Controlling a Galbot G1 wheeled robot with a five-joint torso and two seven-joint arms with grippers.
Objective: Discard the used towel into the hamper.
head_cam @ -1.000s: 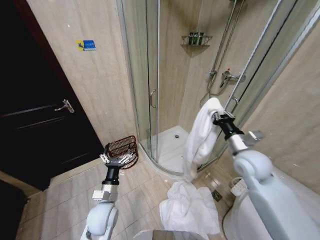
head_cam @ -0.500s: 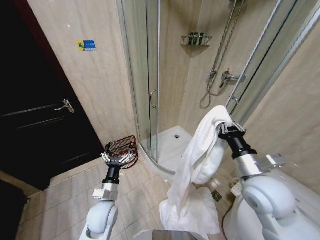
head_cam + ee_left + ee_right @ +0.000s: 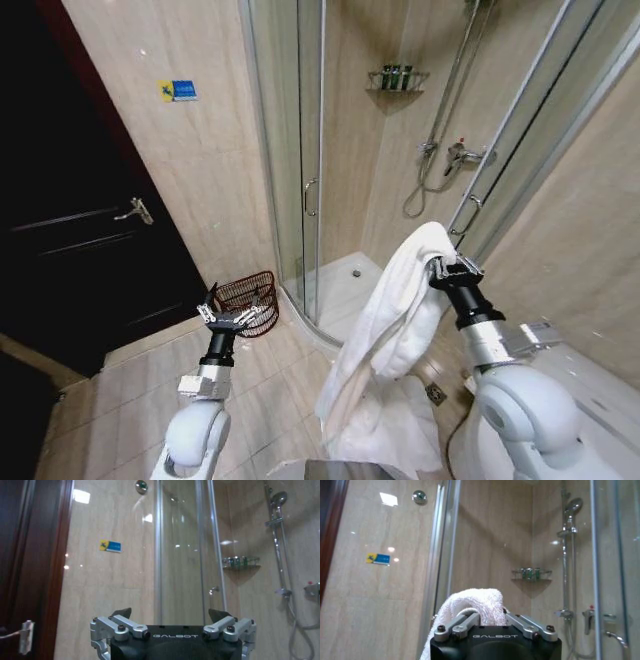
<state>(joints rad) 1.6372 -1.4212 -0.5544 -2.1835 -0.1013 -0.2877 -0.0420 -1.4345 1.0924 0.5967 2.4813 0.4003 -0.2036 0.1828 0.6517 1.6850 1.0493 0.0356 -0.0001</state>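
Right claw (image 3: 443,268) is raised before the shower enclosure (image 3: 330,150), clamped on a white towel (image 3: 385,325) that drapes over it and hangs to the tiled floor (image 3: 270,385). Left claw (image 3: 230,315) (fingers spread, empty) is held up near the hamper (image 3: 250,300), which stands on the floor beside the enclosure.

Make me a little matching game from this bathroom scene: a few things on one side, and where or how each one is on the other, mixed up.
Things:
1. towel
2. hamper
3. left gripper
4. blue sign

Descriptions:
A. stuck on the tiled wall beside the dark door
B. open, holding nothing
C. draped over the right gripper, hanging toward the floor
D. standing on the floor by the shower enclosure

Pairs: 1-C, 2-D, 3-B, 4-A
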